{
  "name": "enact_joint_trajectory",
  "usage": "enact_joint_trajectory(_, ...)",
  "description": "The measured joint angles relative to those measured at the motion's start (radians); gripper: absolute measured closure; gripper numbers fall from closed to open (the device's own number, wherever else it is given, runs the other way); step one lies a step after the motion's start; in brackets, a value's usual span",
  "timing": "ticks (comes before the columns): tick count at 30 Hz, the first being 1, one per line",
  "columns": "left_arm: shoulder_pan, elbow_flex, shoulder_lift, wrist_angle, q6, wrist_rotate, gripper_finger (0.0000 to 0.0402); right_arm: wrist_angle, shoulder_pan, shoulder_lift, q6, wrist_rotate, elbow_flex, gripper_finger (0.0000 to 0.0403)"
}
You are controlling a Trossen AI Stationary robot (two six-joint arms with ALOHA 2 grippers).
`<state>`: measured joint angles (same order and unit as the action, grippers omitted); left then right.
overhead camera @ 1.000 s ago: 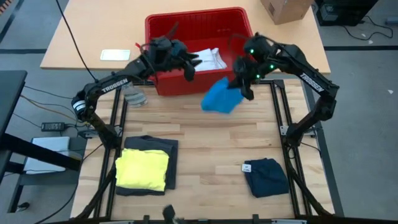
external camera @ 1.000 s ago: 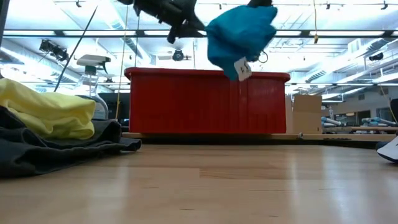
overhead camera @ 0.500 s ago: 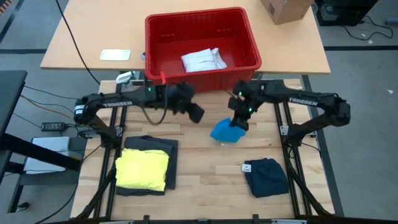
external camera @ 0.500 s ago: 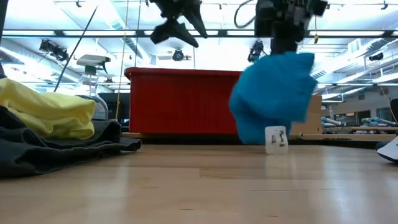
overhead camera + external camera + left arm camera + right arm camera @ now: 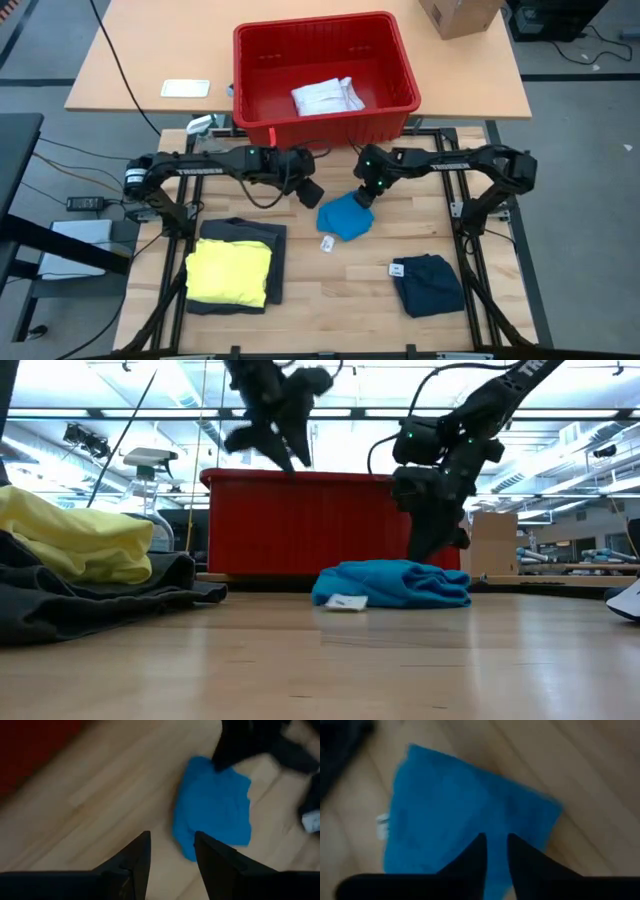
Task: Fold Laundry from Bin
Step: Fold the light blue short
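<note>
Soft blue garment (image 5: 345,217) lies crumpled, rounded heap on pale wood table (image 5: 330,290), before ribbed red bin (image 5: 322,120). Right gripper (image 5: 364,195) at its edge, fingers slightly parted, released. Left gripper (image 5: 311,192) beside, parted, empty.

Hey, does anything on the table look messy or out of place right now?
Only the blue garment: it lies crumpled mid-table below the right gripper, its white tag sticking out, unlike the folded yellow-on-grey stack.
</note>
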<state>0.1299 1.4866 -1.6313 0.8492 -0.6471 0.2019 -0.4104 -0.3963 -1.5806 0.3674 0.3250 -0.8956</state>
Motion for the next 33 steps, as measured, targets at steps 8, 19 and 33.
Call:
enact_joint_trajectory(8, 0.029, -0.241, -0.001, -0.282, 0.282, -0.257, 0.0246, 0.0, 0.017, 0.115, 0.145, -0.152, -0.003, 0.0239)
enact_joint_trajectory(19, -0.122, -0.518, -0.013, -0.679, 0.774, -0.182, 0.0246, -0.038, 0.092, 0.216, -0.107, 0.058, 0.004, 0.0229)
enact_joint_trajectory(33, -0.16, -0.583, -0.118, -1.199, 0.94, -0.13, 0.0246, -0.134, 0.29, 0.198, 0.069, -0.19, 0.006, 0.0229)
